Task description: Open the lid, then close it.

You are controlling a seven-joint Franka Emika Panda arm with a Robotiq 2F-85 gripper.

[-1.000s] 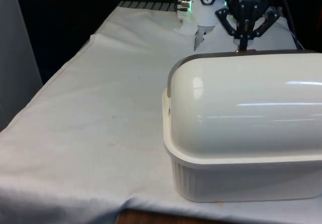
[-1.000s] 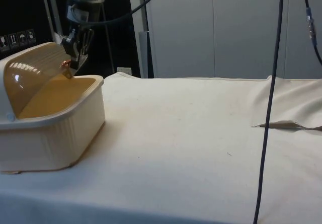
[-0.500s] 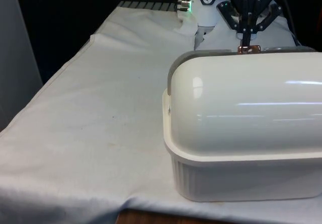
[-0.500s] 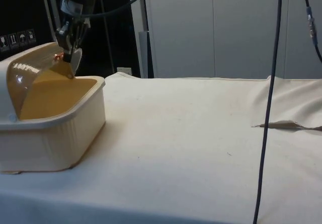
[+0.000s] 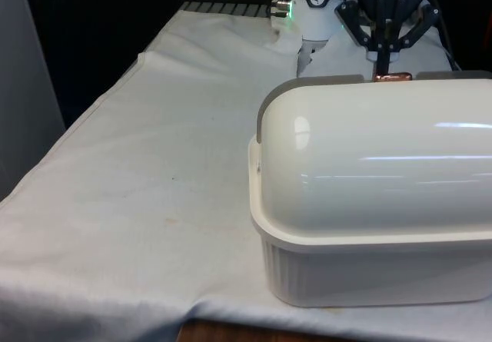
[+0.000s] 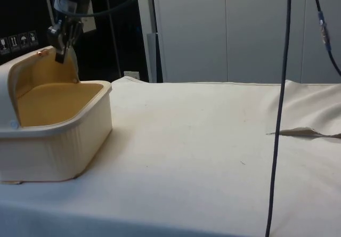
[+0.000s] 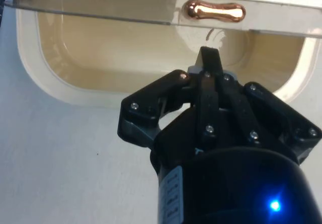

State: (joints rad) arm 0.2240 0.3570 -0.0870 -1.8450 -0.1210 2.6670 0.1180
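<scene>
A cream bread box (image 5: 369, 269) with a ribbed base stands on the cloth at the front view's right. Its rounded roll-top lid (image 5: 369, 150) is rolled far back, so the yellowish inside (image 6: 53, 96) lies open in the side view. A copper handle (image 5: 393, 76) sits on the lid's raised edge. My black gripper (image 5: 382, 64) is shut, and its joined fingertips are off that edge, just short of the handle. In the wrist view the handle (image 7: 214, 11) lies just beyond my gripper (image 7: 209, 55), with the box's hollow (image 7: 126, 53) behind it.
A black cable (image 6: 279, 109) hangs down through the side view's right. A fold in the cloth (image 6: 303, 132) lies near it. The robot's base (image 5: 317, 11) stands behind the box. Bare cloth (image 5: 154, 165) stretches over the front view's left.
My gripper has risen and moved back over the box, pushing the lid's edge with it. The lid has rolled from half open to far open.
</scene>
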